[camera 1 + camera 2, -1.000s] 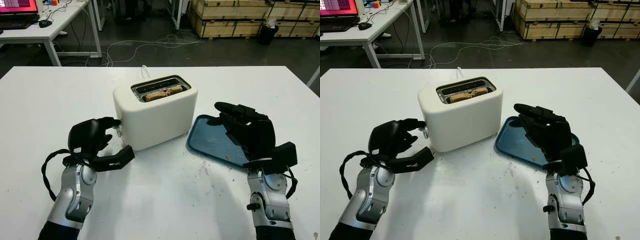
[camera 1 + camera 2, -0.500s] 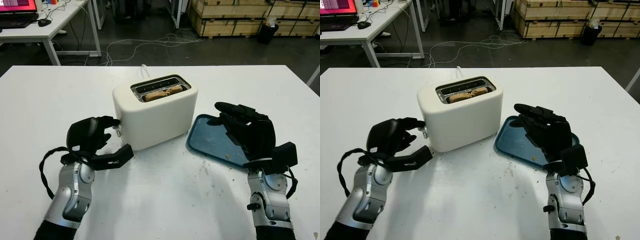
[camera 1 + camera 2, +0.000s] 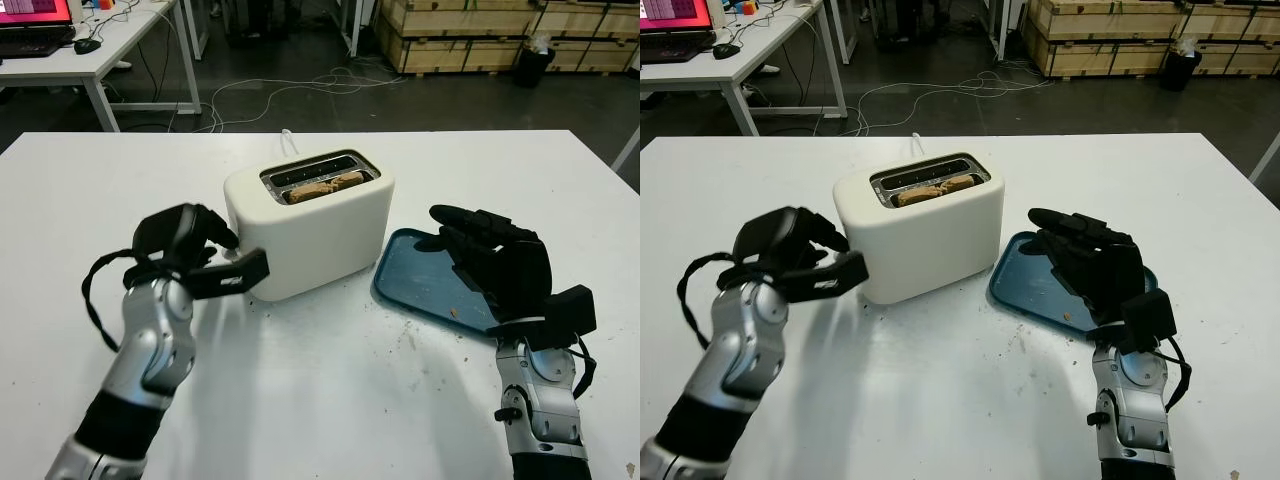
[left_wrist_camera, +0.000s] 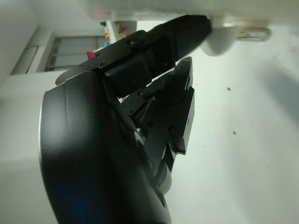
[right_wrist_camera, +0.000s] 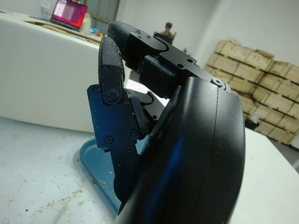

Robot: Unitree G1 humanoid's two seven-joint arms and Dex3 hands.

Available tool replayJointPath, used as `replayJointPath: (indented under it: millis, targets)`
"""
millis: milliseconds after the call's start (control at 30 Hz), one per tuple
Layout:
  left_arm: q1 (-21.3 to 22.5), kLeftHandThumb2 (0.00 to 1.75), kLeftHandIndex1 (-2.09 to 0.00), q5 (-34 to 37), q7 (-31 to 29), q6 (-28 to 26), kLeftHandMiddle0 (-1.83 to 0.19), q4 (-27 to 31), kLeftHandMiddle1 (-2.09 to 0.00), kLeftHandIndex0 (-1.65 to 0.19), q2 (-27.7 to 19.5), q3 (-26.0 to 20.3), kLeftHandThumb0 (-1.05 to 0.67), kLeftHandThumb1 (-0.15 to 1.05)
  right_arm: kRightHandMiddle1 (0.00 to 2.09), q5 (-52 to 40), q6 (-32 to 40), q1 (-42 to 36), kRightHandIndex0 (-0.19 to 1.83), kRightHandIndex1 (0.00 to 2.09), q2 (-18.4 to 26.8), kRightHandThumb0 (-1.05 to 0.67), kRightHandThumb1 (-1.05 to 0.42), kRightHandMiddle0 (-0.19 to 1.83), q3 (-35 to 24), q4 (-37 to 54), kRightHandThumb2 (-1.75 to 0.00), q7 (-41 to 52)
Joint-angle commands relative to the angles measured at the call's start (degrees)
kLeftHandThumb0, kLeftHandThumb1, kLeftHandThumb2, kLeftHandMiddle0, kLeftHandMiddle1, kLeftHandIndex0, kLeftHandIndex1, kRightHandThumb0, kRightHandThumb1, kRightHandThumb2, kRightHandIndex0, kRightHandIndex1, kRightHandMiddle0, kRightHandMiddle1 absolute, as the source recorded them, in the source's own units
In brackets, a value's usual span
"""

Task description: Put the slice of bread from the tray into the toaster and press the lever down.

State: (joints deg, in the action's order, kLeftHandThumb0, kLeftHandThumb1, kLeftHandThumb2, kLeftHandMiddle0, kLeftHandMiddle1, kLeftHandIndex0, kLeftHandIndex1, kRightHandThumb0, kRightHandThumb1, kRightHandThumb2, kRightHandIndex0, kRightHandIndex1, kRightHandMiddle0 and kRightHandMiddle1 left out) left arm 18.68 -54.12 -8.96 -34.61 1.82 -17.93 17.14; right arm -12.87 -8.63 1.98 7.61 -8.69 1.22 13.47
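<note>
One bread slice (image 3: 322,187) already sits in the toaster (image 3: 310,235). The left hand (image 3: 190,255) is curled, holding nothing, with a fingertip on the lever (image 4: 219,44) at the toaster's end. It could slip off, or shove the toaster sideways. The right hand (image 3: 495,265) waits half-closed over the tray (image 3: 420,285).

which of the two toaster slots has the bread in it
The nearer slot, on the robot's side of the toaster, holds the bread. The farther slot looks dark and empty.
</note>
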Motion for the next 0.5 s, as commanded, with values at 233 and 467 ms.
replayJointPath:
  millis: [233, 467]
  targets:
    - [-6.0, 0.02, -0.04, 3.9, -9.3, -2.7, -1.01, -12.9, -0.22, -1.01, 4.3, 10.5, 0.01, 0.88, 0.01, -0.3, 0.4, -0.3, 0.9, 0.89, 0.4, -0.44, -0.92, 1.15, -0.4, 0.7, -0.22, 0.1]
    - [-7.4, 0.06, -0.01, 4.4, -7.1, -5.7, -1.03, -7.6, -0.28, -1.0, 6.0, 9.2, 0.01, 0.92, 0.01, -1.0, -0.3, -0.3, 0.89, 0.89, 0.2, -0.44, -0.92, 1.15, -0.6, -0.3, -0.21, 1.1]
